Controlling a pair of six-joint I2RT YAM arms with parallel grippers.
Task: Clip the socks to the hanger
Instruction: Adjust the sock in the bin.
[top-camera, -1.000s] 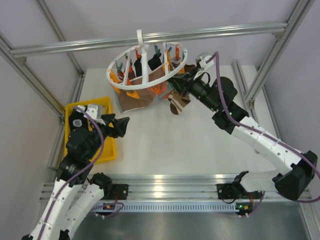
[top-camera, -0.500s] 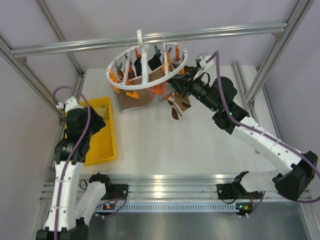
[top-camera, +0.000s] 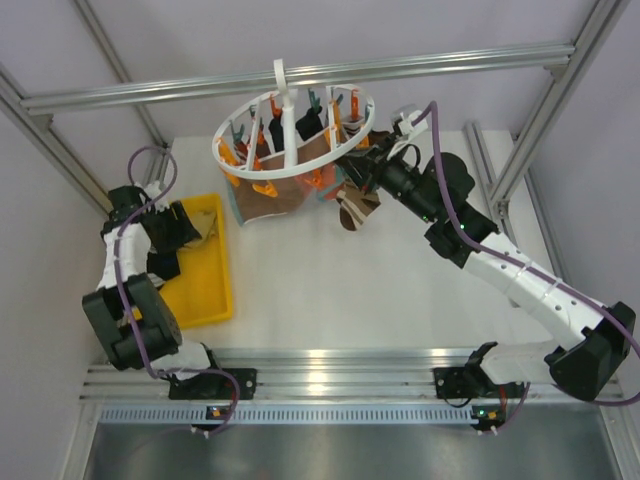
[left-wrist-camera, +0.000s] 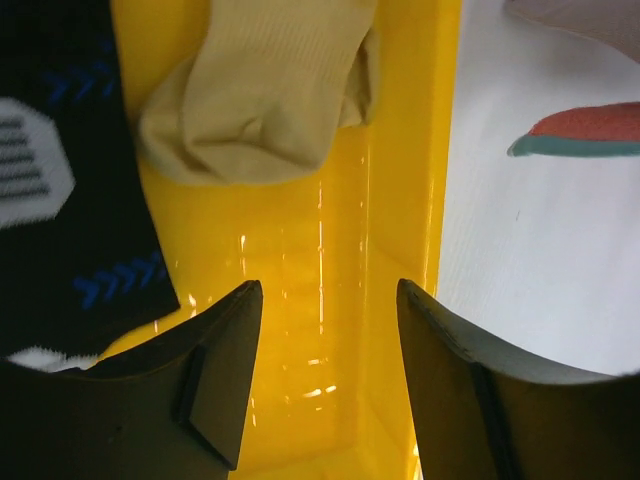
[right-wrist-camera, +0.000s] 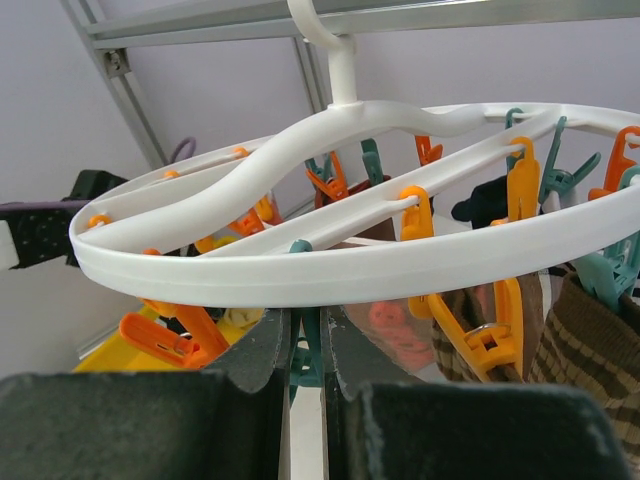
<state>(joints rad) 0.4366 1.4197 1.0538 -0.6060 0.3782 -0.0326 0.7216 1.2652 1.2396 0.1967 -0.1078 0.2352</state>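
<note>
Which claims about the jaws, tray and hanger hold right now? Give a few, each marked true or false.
1. The left jaws stand open over the tray. True.
2. The tray holds no socks. False: a cream sock and a black sock lie in it.
3. The right jaws are wide open. False: they are shut, just under the rim of the hanger.
4. A brown sock and a striped sock hang from the hanger. True.
5. The hanger lies flat on the table. False: it hangs by its hook from the bar.
</note>
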